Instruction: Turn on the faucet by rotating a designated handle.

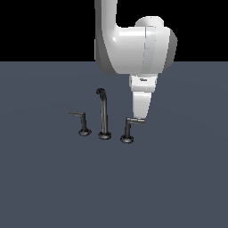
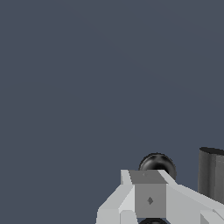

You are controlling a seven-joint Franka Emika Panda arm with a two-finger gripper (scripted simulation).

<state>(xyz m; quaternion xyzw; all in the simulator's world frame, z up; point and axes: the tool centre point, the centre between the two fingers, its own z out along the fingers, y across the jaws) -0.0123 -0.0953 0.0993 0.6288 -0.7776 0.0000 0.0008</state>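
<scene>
The faucet stands on the dark floor in the exterior view, with its tall hooked spout (image 1: 103, 113) in the middle. The handle (image 1: 128, 130) stands to the spout's right in that view, and its lever's pale tip (image 1: 139, 121) points to the right. The twin handle (image 1: 82, 123) is on the spout's left, with its lever pointing left. My gripper (image 1: 140, 117) hangs straight down, and its tip is right at the lever's pale tip. The fingers look pressed together and hold nothing. In the wrist view the gripper (image 2: 148, 192) sits over a dark round part (image 2: 157, 164).
The grey-blue floor (image 1: 178, 178) spreads all around the faucet. The white arm (image 1: 133, 49) rises above and behind the handle. A dark upright cylinder (image 2: 212, 175) shows at the edge of the wrist view.
</scene>
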